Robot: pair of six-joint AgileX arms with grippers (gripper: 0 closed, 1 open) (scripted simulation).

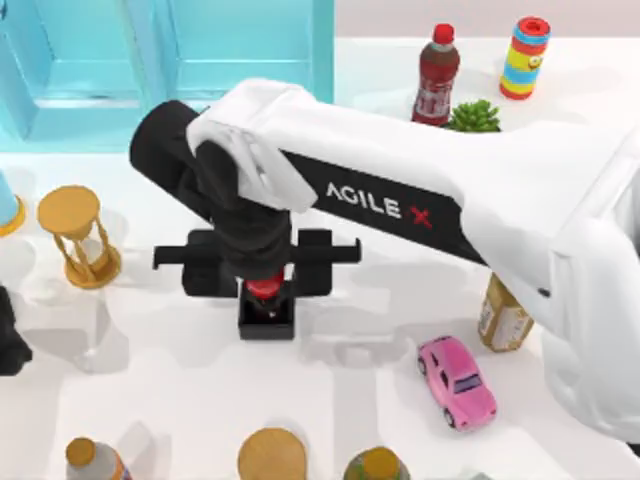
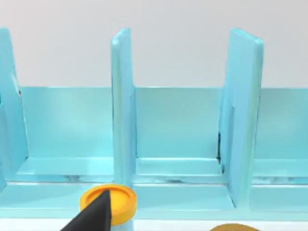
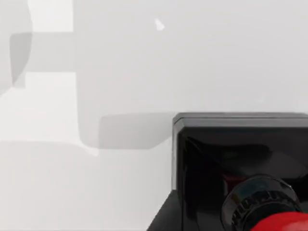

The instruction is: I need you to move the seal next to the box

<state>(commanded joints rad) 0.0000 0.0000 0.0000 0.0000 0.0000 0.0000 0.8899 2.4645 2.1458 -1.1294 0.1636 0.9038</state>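
Observation:
The seal (image 1: 267,303), a red knob on a black square base, stands at the middle of the table. My right gripper (image 1: 262,272) hangs directly over it, covering the top of the knob. The right wrist view shows the black base (image 3: 231,149) and the red knob (image 3: 274,219) from close up. The box (image 1: 180,60), light blue with upright dividers, stands at the back left, well apart from the seal; its compartments (image 2: 183,125) also face the left wrist camera. My left gripper (image 1: 8,338) is parked at the table's left edge.
A wooden hourglass (image 1: 78,235) stands left of the seal. At the back right are a dark red bottle (image 1: 436,75), a green plant (image 1: 474,117) and a striped stacking toy (image 1: 525,57). A pink car (image 1: 457,382) and a tan bottle (image 1: 503,318) sit front right.

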